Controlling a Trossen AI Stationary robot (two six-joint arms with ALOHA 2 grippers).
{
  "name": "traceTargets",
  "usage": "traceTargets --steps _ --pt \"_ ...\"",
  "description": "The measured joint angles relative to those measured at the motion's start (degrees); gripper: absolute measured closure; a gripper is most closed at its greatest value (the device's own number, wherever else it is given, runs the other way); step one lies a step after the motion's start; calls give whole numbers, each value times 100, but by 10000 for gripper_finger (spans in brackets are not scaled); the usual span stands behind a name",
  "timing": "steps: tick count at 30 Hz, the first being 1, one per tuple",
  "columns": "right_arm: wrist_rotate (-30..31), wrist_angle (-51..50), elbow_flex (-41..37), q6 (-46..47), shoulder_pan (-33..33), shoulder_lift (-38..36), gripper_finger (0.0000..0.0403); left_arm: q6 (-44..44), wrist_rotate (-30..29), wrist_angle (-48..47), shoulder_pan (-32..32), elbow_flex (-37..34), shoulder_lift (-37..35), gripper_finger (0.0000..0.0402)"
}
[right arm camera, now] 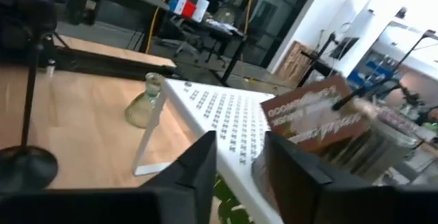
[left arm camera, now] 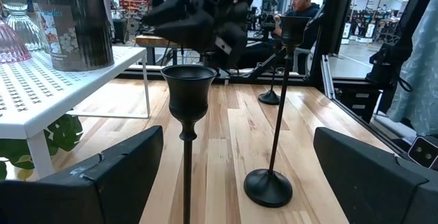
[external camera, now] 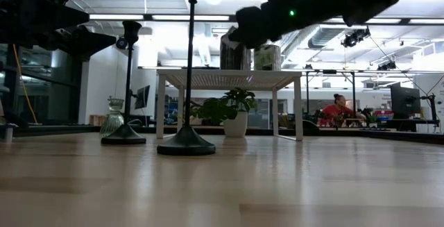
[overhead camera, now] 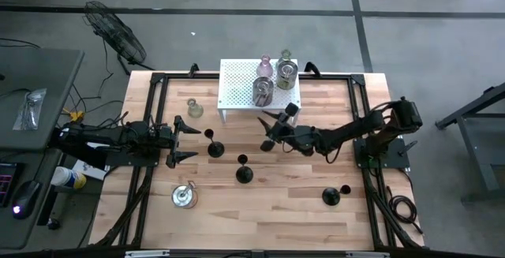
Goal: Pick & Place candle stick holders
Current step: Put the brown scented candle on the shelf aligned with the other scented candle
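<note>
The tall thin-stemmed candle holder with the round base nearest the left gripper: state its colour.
Black candle holder, clearest in the left wrist view.

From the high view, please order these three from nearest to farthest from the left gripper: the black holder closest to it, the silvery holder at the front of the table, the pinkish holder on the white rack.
1. Black holder, just ahead of the left gripper.
2. Silvery holder, at the table's front.
3. Pinkish holder, up on the white rack, at the table's back edge.

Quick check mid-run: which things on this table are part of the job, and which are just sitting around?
Part of the job:
black stemmed holders
glass holder on table
silvery holder in front
pinkish holder on rack
tins on rack
right gripper

Just around:
white rack
floor fan
spray bottle
</note>
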Motion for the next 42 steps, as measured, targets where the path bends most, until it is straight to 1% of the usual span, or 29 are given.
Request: traceTargets --steps 5,9,10,12,18,23,42 --pt "-492 -127 -61 201 -213 0 345 -1 1 0 1 -1 0 29" --pt "-1141 -334 -59 493 -504 0 388 -1 2 -1 0 -2 0 29" --pt "-1252 -374 -59 594 -571 0 393 -1 2 1 2 0 2 29" --pt "-1358 -442 -59 827 -708 0 397 0 2 0 1 -1 1 29" --pt "-1371 -506 -59 1482 -1008 2 399 -1 2 -1 2 -2 2 29" --pt "-1389 -505 -59 1814 -1189 2 399 0 1 0 2 0 1 29" --pt "-1431 -451 -59 1883 -1677 2 399 1 2 1 2 -1 0 29"
